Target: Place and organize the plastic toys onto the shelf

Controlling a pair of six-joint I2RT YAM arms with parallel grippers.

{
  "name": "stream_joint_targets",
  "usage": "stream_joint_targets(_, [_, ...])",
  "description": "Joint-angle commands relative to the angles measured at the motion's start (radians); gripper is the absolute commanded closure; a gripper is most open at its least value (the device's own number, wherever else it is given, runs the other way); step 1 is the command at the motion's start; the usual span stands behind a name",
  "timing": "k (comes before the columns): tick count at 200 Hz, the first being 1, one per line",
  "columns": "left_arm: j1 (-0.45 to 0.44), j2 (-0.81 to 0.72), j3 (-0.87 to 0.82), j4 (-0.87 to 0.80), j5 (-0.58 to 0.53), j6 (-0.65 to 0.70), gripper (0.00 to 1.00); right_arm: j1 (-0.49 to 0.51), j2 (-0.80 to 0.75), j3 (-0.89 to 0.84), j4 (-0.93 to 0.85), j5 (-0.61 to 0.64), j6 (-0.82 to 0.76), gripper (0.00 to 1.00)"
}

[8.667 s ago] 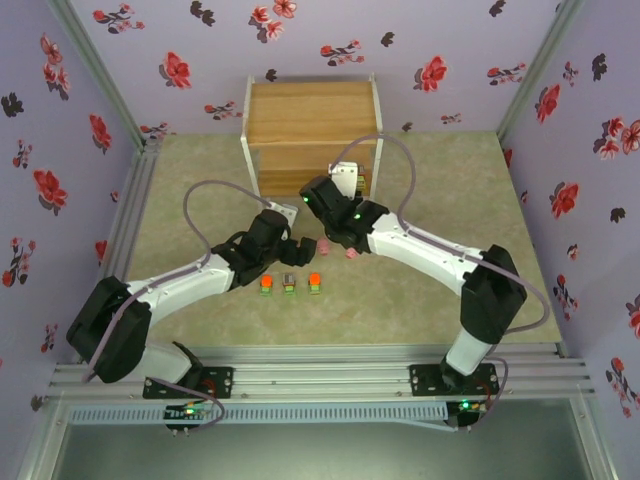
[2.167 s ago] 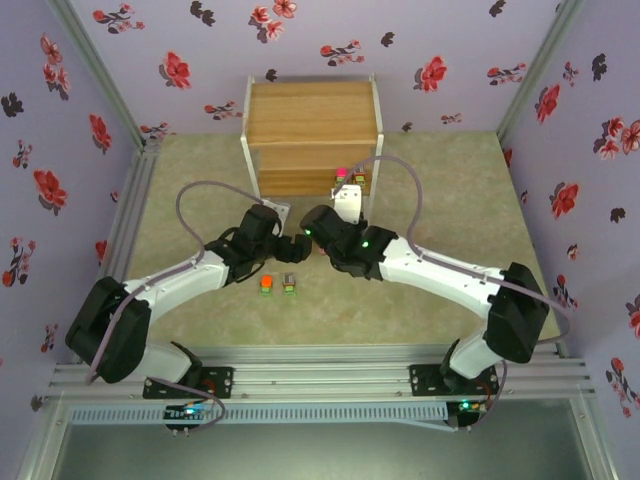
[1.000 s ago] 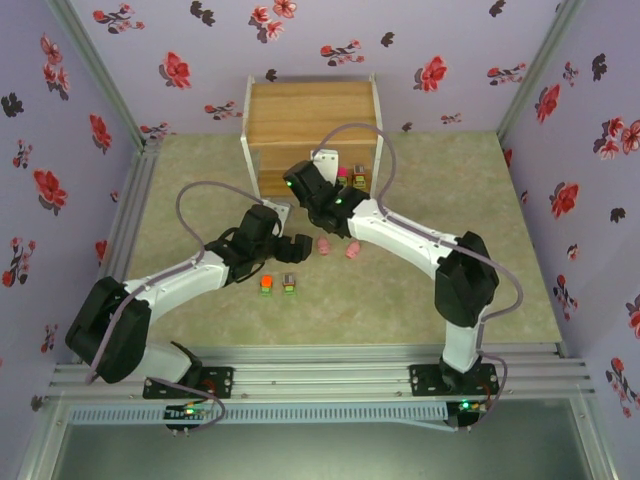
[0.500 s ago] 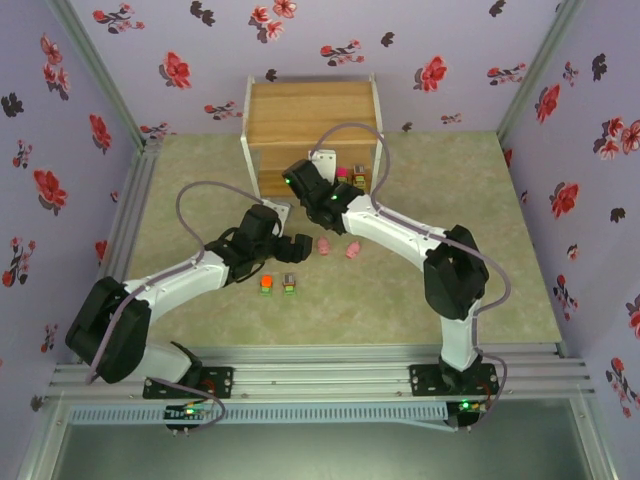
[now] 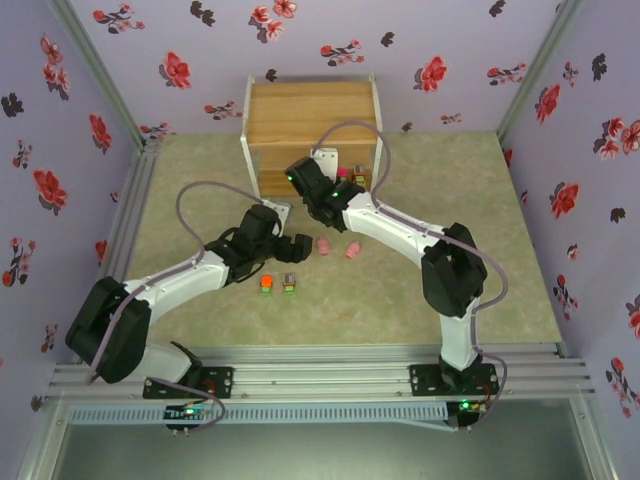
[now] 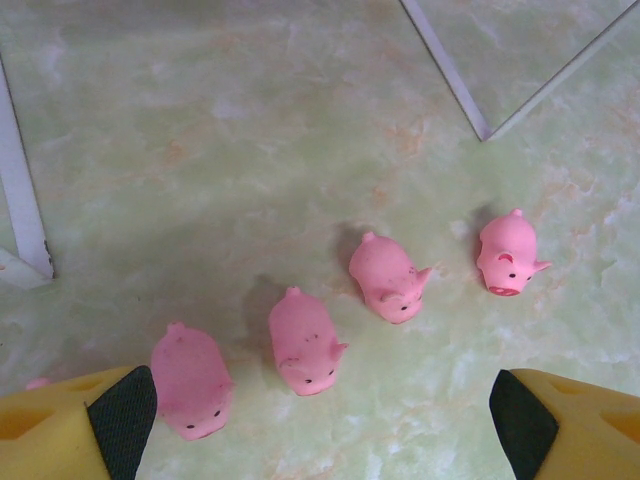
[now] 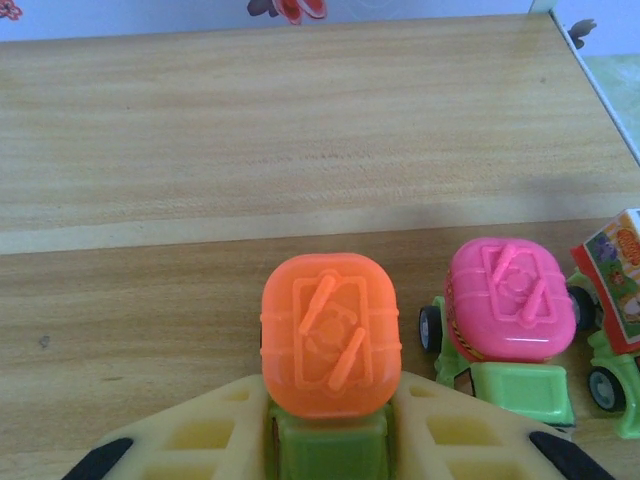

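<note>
The right gripper [image 7: 330, 450] is clamped on the orange-topped blocky plastic toy with a green base [image 7: 331, 335], held over a board of the light brown wooden shelf [image 7: 200, 150]. Lower it straight until the base sits flat, at 9 o'clock of the pink-topped green-based toy [image 7: 510, 300] and clear of it, then release. The left gripper [image 6: 320, 420] hangs wide open above the rounded pink plastic pigs [image 6: 305, 340] on the table [image 6: 250, 120].

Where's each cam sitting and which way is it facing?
Top external: above and behind the bases, looking down on table, shelf, both arms.
Left wrist: looks down at five pink pigs; open left gripper along the bottom edge.
Right wrist: faces the shelf board; right gripper shut on the orange-topped toy.
Shared: top and left wrist both see pigs on the table.
</note>
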State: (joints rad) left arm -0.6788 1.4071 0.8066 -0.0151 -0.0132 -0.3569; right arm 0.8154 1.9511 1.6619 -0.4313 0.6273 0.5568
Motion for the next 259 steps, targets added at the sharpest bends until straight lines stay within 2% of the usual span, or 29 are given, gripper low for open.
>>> stream_joint_targets(1, [-0.005,0.000,-0.004,0.014,0.019,0.024,0.09,-0.013,0.023,0.018,0.014,0.001,-0.009,0.98])
stream_joint_targets(50, [-0.005,0.001,-0.003,0.014,0.019,0.024,0.09,-0.018,0.035,0.021,0.011,-0.005,-0.010,0.97])
stream_joint_targets(114, [-0.006,0.001,-0.003,0.013,0.019,0.024,0.09,-0.019,0.025,0.001,0.018,-0.011,-0.003,0.91])
stream_joint_targets(259, [-0.005,0.001,-0.001,0.013,0.019,0.025,0.09,-0.013,-0.005,-0.017,0.022,-0.012,-0.006,0.87])
